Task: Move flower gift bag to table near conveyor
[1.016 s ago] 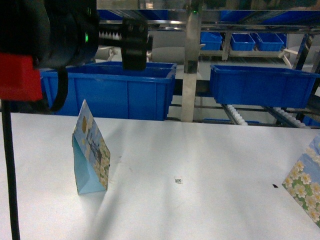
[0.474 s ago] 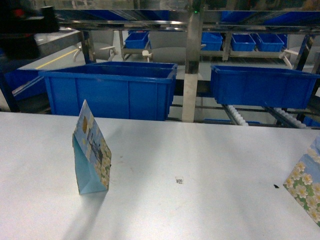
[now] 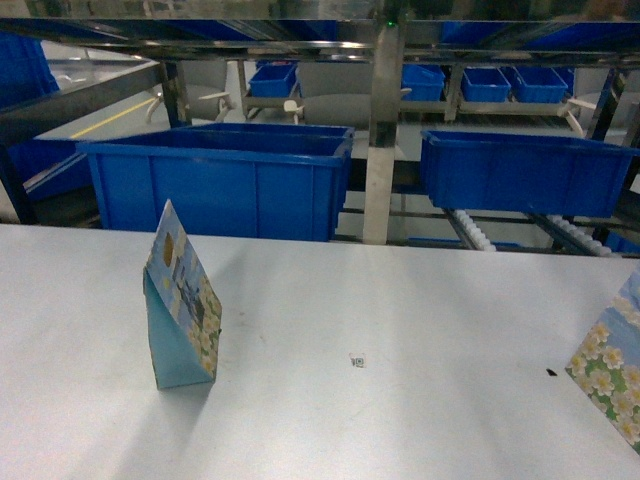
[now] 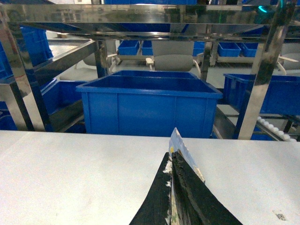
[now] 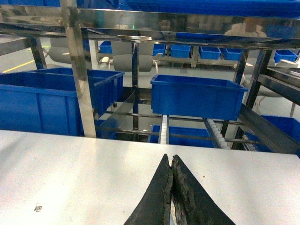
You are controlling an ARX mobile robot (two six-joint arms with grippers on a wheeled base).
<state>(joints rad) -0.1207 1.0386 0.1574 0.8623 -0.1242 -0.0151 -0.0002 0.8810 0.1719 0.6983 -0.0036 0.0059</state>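
Note:
The flower gift bag stands upright as a wedge on the white table, left of middle, with nothing touching it. Neither gripper shows in the head view. In the left wrist view my left gripper is shut, its black fingers pressed together low over the table. The flower gift bag's top edge rises just behind the tips, the rest hidden by the fingers. My right gripper is shut over bare table. The conveyor with white rollers lies beyond the table's far edge.
Two large blue bins sit on the steel rack behind the table, with smaller bins on shelves further back. A second floral bag stands at the right edge. A steel post rises between the bins.
The left arm that filled the upper left of the head view has swung out of that view. The flower gift bag has stayed in place.

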